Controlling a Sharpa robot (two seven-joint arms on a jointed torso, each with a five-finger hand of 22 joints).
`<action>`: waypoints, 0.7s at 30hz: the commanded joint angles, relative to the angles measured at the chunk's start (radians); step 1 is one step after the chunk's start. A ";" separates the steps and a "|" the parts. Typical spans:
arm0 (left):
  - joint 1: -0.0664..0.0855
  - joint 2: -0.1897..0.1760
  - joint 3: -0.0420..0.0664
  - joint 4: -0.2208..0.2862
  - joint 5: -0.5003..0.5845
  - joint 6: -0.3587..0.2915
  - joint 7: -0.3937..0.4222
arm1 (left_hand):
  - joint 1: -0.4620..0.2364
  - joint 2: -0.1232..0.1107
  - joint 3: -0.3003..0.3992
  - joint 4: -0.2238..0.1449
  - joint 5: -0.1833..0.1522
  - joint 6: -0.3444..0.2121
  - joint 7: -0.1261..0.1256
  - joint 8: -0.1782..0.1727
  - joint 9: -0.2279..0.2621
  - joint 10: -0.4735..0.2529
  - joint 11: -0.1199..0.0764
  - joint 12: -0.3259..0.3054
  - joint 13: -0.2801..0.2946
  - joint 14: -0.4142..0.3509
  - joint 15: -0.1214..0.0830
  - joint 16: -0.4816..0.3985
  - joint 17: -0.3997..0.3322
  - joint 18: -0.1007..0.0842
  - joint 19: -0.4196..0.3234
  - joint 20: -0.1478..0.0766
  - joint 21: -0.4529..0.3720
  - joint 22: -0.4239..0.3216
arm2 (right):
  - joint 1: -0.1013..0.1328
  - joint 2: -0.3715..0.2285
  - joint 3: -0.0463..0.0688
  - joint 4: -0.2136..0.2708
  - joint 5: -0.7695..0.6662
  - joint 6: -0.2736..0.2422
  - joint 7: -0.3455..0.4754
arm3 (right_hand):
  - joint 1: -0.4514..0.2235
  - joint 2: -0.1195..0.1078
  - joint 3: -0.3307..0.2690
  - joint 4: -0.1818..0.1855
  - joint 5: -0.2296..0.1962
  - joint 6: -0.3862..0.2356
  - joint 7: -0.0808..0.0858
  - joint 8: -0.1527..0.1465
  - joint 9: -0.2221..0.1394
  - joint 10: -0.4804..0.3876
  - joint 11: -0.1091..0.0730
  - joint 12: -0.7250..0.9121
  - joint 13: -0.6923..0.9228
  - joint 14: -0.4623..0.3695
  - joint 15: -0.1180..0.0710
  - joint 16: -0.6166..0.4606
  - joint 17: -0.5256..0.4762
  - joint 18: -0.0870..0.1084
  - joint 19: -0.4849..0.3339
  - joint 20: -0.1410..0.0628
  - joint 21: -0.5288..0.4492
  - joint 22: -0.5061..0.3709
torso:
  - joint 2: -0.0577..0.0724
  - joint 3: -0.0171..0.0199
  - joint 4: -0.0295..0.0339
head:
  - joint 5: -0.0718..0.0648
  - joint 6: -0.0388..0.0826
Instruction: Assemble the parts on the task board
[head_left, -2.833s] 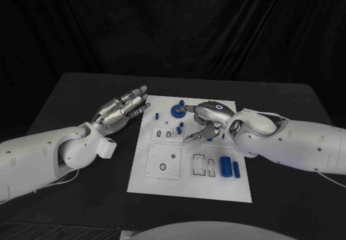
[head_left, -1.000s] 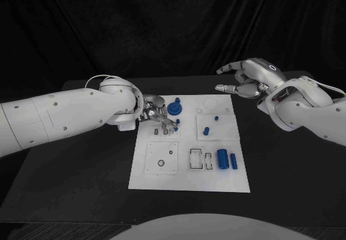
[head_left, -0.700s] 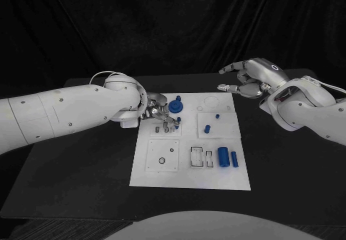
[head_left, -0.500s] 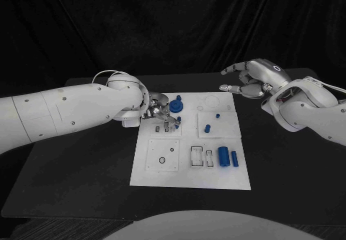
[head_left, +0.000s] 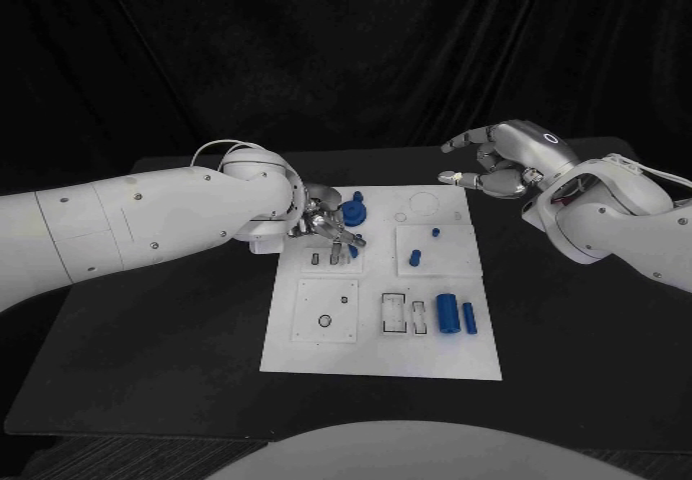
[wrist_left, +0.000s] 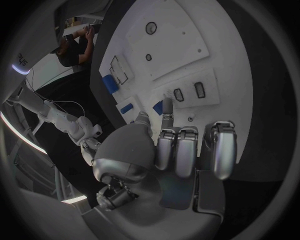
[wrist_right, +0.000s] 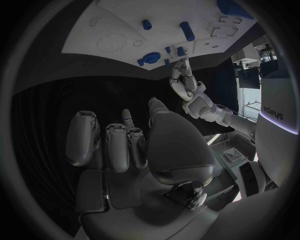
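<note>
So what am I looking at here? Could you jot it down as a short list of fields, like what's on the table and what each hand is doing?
Surface: black table
Centre: white board with cut-out slots
Pieces: small blue parts on the board, among them a round disc at the far end and a cylinder lying nearer the robot
Left hand: low over the board's far left part, fingertips down among the small pieces; whether it holds one cannot be told
Right hand: raised beyond the board's far right corner, holding nothing
</note>
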 joint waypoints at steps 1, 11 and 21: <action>0.002 0.006 0.001 -0.004 0.000 -0.015 0.004 | -0.007 -0.001 0.007 -0.005 -0.005 0.007 -0.003 -0.007 0.006 0.102 -0.008 0.003 0.262 0.104 -0.008 0.003 0.263 -0.007 -0.004 -0.005 -0.008 0.096 | -0.003 0.001 0.001 0.001 -0.007 0.014 -0.028 | 0.001 0.013 0.002 -0.005 0.003 0.008 0.003 -0.003 -0.001 0.105 0.005 0.004 0.263 0.083 0.008 -0.005 0.168 -0.009 0.003 0.005 -0.005 0.171 | -0.002 -0.0017 -0.0010 | 0.000 -0.001; 0.002 0.021 0.001 -0.029 0.000 0.015 -0.009 | 0.009 -0.008 0.015 -0.020 -0.010 0.007 -0.005 -0.015 0.023 0.102 -0.010 0.003 0.262 0.104 -0.011 0.003 0.263 -0.006 -0.010 -0.008 -0.013 0.090 | -0.003 0.004 0.001 0.004 -0.007 0.024 -0.031 | 0.002 0.016 0.002 -0.005 0.007 0.009 0.003 -0.002 -0.001 0.105 0.005 0.004 0.263 0.083 0.008 -0.005 0.168 -0.009 0.003 0.005 -0.006 0.170 | 0.001 -0.0019 -0.0023 | 0.004 -0.002; 0.002 0.037 0.001 -0.052 0.000 0.035 0.001 | 0.013 -0.006 0.024 -0.025 -0.015 0.000 -0.003 -0.029 0.039 0.102 -0.010 0.003 0.262 0.104 -0.012 0.003 0.263 -0.004 -0.017 -0.010 -0.019 0.084 | -0.003 0.007 0.001 0.003 -0.007 0.031 -0.033 | 0.002 0.017 0.002 -0.005 0.010 0.010 0.003 -0.002 -0.001 0.105 0.005 0.004 0.263 0.083 0.008 -0.007 0.166 -0.008 0.002 0.005 -0.008 0.170 | 0.000 -0.0028 -0.0025 | 0.007 -0.006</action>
